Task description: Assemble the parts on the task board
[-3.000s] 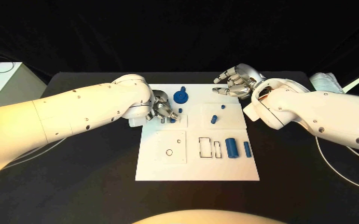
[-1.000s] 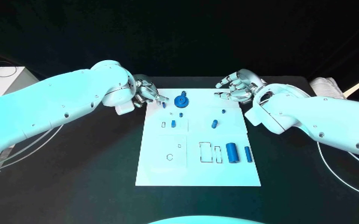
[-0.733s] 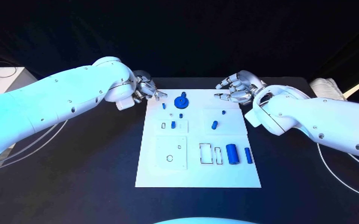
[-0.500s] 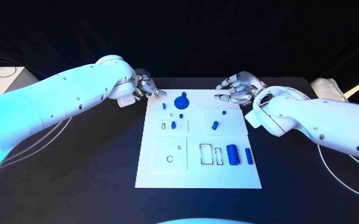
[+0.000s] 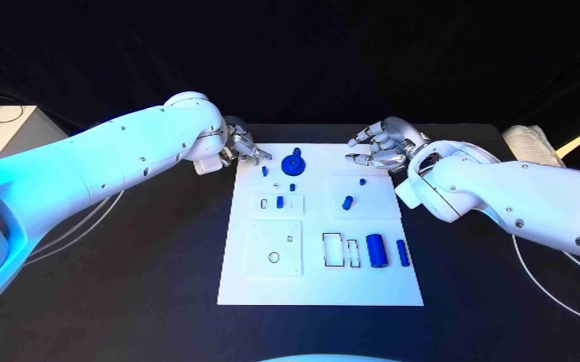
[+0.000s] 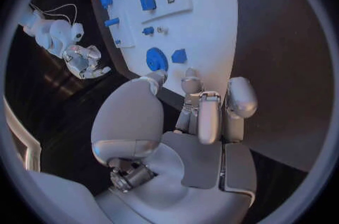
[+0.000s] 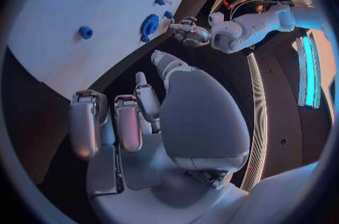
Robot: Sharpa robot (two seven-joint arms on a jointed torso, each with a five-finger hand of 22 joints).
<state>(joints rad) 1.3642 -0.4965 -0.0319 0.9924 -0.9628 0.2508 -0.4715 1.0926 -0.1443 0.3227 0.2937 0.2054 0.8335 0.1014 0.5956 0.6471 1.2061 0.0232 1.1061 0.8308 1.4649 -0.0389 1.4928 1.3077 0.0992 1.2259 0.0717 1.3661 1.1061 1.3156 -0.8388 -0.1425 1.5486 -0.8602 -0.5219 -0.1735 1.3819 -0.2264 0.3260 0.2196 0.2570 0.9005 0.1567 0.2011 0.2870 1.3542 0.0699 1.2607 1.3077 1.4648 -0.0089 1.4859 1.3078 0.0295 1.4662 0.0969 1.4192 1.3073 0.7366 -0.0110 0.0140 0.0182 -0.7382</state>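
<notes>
A round blue disc part point(image 5: 292, 162) stands on the flat white task board point(image 5: 320, 278), between the hands. Left hand point(image 5: 240, 146) and right hand point(image 5: 380, 144) hover at its far corners, fingers loosely curled, holding nothing.

The white task board point(image 5: 320, 291) lies flat mid-tabletop, long side running from 12 to 6 o'clock. A round blue part point(image 5: 292, 161) stands near its 12 o'clock edge, small blue pegs point(image 5: 279, 201) stand mid-board, and two blue cylinders point(image 5: 376, 250) lie toward 4 o'clock beside outlined slots.
</notes>
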